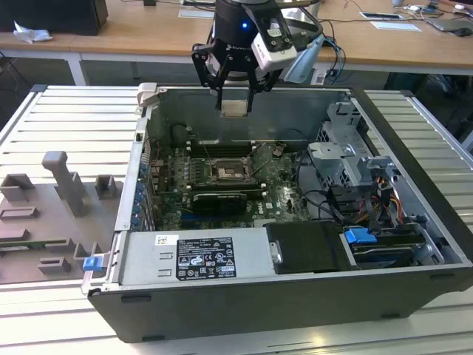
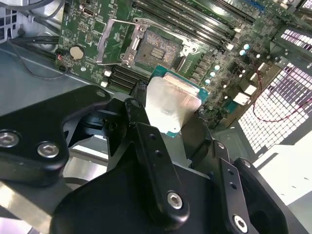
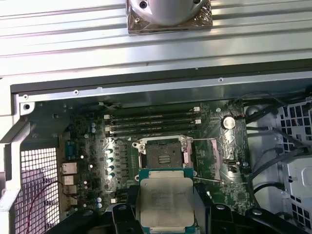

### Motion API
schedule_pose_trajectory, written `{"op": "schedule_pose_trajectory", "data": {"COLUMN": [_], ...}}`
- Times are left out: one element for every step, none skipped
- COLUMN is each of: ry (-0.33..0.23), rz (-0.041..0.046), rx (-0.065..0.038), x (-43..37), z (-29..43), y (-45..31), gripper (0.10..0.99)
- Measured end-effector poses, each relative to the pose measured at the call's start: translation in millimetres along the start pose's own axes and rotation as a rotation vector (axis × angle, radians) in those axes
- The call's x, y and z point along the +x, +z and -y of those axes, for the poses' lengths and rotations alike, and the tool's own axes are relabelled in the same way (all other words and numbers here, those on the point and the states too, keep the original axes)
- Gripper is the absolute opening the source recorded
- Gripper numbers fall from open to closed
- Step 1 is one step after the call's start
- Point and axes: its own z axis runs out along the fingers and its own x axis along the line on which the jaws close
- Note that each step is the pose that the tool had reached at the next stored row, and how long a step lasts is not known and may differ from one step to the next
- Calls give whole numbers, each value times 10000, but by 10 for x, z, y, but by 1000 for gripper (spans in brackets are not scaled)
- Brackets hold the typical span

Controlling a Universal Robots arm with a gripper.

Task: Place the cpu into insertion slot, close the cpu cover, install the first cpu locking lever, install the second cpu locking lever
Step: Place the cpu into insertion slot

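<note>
Black jointed links of my claw [image 2: 168, 111] sit closest to the lens in the second wrist view. Between its two fingers I grip the small flat square cpu with the pale silver-beige face [image 2: 171, 103], pinched by two opposite edges. Its green underlayer shows around the metal lid.

In the exterior view the claw [image 1: 235, 105] hangs at the upper middle of the frame. The cpu [image 1: 235, 109] is in the air over the inside of the open black and grey computer case [image 1: 295, 314], well apart from the board below. The case lies on its side on the ribbed metal bench [image 1: 66, 118].

The small square dark insertion slot with a thin metal rim [image 1: 225, 172] sits in the green motherboard [image 1: 284, 198] near the frame's centre, uncovered. In the first wrist view the cpu [image 3: 165, 200] appears just beside the slot [image 3: 165, 158], with long narrow black memory slots [image 3: 151, 123] beyond it. The thin square silver cpu cover frame [image 2: 101, 45] stands swung up, hinged at one side of the socket [image 2: 153, 51].

A silver labelled power supply box [image 1: 199, 255] fills the case's near side, at the lower middle of the exterior frame. Grey plastic fixture blocks [image 1: 66, 185] stand on the bench at the left.
</note>
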Motion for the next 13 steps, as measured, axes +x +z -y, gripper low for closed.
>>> {"op": "schedule_pose_trajectory", "data": {"ry": [51,81,168,348,430,464,500,540,572,610,648,700,741], "rz": [5,7,16,31,39,42,45,49,51,55,58,63,67], "rx": [-1,-2,-4,-6,-9,-9,-10,-11,-11,-12,-12,-14,-15], "x": [0,0,0,0,0,0,0,0,0,0,0,0,0], "z": [0,0,0,0,0,0,0,0,0,0,0,0,0], "y": [0,1,1,1,2,2,2,2,2,2,2,2,2], "gripper": [529,529,529,529,529,529,529,529,529,529,529,529,529]}}
